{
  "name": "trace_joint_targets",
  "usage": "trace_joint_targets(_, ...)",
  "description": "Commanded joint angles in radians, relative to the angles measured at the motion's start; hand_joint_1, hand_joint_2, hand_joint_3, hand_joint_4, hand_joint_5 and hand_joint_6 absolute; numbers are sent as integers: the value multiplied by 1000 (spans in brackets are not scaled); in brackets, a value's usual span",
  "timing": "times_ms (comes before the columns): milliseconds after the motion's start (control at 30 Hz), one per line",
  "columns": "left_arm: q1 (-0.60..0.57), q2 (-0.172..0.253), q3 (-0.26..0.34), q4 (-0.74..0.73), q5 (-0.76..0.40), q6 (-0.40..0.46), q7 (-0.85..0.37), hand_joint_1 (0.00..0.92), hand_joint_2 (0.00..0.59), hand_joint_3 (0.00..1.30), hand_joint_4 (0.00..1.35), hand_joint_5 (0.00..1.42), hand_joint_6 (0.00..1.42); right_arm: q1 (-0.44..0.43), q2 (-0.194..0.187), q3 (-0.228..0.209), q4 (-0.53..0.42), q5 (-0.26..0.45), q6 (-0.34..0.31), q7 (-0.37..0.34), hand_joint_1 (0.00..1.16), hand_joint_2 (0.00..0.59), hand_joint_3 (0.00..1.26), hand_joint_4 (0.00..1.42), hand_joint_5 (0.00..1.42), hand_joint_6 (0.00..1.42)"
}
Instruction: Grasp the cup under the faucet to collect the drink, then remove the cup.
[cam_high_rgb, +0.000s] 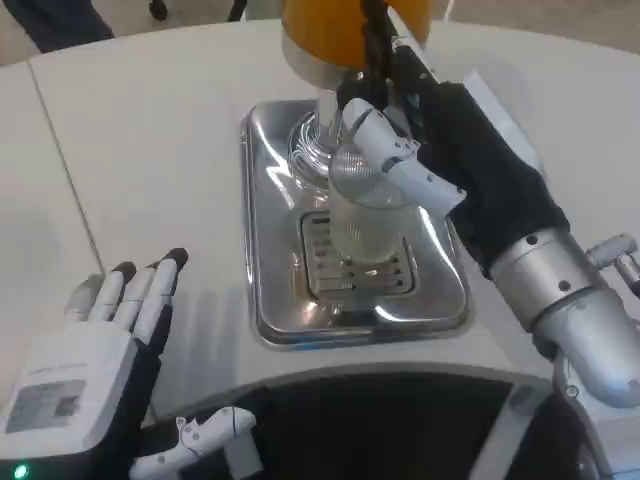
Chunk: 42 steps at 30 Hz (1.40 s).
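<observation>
Right hand (425, 150) open near ribbed clear cup (366, 215) on shiny steel tray (270, 300).

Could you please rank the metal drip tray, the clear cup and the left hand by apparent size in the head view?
1. Metal drip tray
2. Left hand, though nearness to the camera inflates it
3. Clear cup

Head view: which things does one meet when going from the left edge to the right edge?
Left hand, held open above the white table → steel drip tray → clear cup on the tray's grate, near the open right hand → right silver forearm.
</observation>
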Motion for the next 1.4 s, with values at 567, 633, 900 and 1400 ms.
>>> trace_joint_targets(567, -23, -22, 6, 50, -18, -21, 22, 0, 114, 0, 0, 0, 0, -203, -240, 321, -43, -306, 105, 203, 338, 520, 0, 0, 0, 14)
trace_joint_targets(633, -27, -25, 6, 54, -17, -18, 23, 0, 112, 0, 0, 0, 0, -211, -248, 336, -50, -349, 113, 222, 316, 529, 0, 0, 0, 15)
trace_joint_targets(900, -52, -58, -2, 78, 0, 1, 55, 0, 110, 0, 0, 0, 0, -181, -291, 349, -114, -495, 105, 304, 265, 521, 0, 0, 0, 16)
trace_joint_targets(1400, -295, -149, -99, 230, -21, 27, 110, 110, 88, 0, 0, 0, 0, -127, -264, 327, -175, -602, 108, 379, 259, 518, 0, 0, 0, 16)
